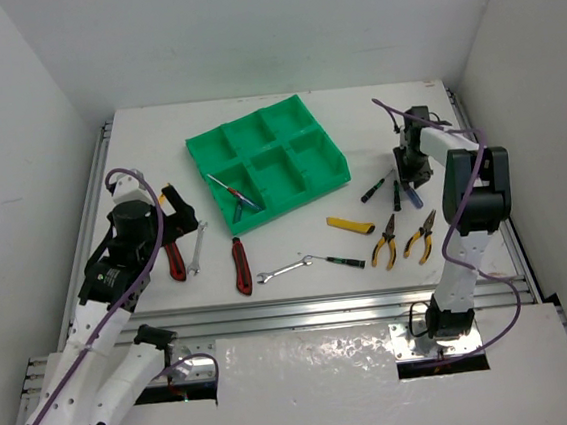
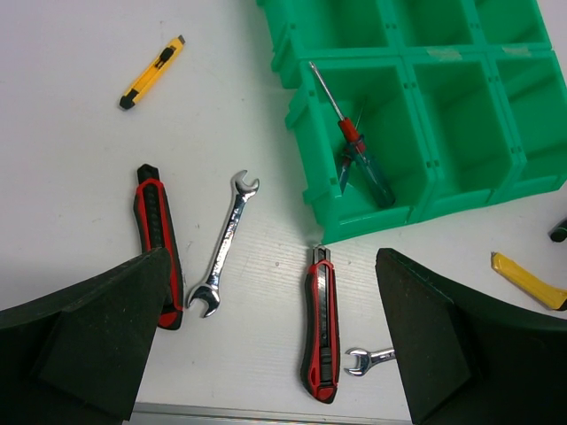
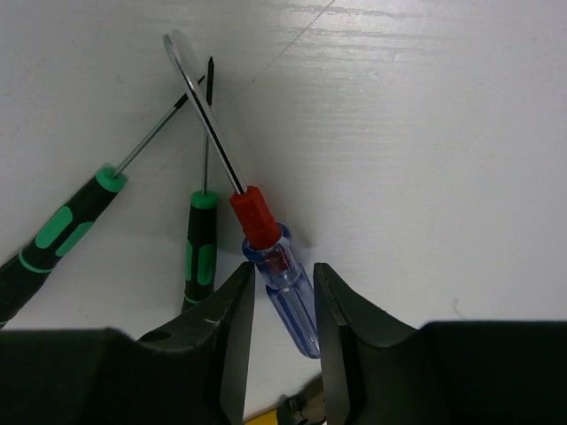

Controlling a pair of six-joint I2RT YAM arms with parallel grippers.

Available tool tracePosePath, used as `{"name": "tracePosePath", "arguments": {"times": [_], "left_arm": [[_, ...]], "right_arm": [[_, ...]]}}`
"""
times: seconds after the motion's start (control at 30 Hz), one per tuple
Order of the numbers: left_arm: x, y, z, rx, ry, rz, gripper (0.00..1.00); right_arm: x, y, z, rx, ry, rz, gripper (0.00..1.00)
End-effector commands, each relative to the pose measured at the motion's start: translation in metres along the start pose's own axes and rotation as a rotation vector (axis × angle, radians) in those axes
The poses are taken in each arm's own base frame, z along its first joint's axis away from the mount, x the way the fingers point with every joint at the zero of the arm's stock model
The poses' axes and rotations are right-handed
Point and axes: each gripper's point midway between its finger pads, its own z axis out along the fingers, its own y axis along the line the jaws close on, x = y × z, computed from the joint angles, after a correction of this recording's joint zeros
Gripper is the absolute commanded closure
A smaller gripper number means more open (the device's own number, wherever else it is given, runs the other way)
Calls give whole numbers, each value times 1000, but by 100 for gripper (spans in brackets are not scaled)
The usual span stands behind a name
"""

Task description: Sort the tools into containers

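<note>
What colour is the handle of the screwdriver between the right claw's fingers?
Clear blue handle with a red collar; right wrist view shows it best.

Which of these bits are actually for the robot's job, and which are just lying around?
For the job: tray, pliers, red knives, yellow knife, wrenches, green screwdrivers, blue screwdriver.
Just there: table, purple cables, metal rail.

The left tool (image 2: 273, 258) hangs over the white worktop (image 2: 62, 168), fingers spread wide. Between them lie a silver open-end wrench (image 2: 226, 243) and a red-handled knife (image 2: 322, 323). A second red-handled knife (image 2: 154, 217) is partly hidden by one finger. Two screwdrivers (image 2: 352, 131) cross in a corner compartment of the green tray (image 2: 299, 133).
</note>
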Motion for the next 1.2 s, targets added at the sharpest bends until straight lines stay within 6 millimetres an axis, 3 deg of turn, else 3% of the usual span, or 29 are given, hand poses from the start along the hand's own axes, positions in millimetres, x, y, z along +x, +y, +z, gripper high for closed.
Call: {"name": "tracePosePath", "arguments": {"times": [0.0,0.27,0.33,0.5,0.57,0.73,0.8,0.9,1.0,1.07,1.1,1.13,1.17], "left_arm": [[-16,-11,-4,43,-48,-5,2],[-15,-12,-3,47,-43,-1,2],[-15,-12,-3,47,-43,-1,2],[-16,-13,-4,57,-48,-3,2],[-16,-13,-5,59,-49,-2,2],[-16,-14,-5,63,-48,-2,2],[-16,-14,-5,64,-49,-3,2],[-16,-15,-5,69,-49,-3,2],[-17,-18,-6,91,-52,-2,2],[-17,-20,-7,99,-54,0,2],[-17,-19,-6,97,-54,0,2],[-17,-19,-6,97,-54,0,2],[-17,-20,-5,96,-49,1,2]], "right_arm": [[-7,-7,2,32,-23,7,67],[-4,-3,8,15,-7,17,67],[-7,-5,11,31,-25,42,75],[-4,-8,14,54,-18,54,80],[-3,-10,13,66,-6,62,88],[-17,-23,-17,128,-92,111,93],[-30,-24,-42,126,-166,134,96],[-58,10,-79,-26,-338,128,99],[-75,76,-118,-218,-507,30,100],[-80,143,-143,-379,-572,-91,100],[-75,188,-154,-472,-582,-178,100],[-77,216,-168,-556,-606,-235,100],[-68,252,-169,-665,-581,-303,100]]}}
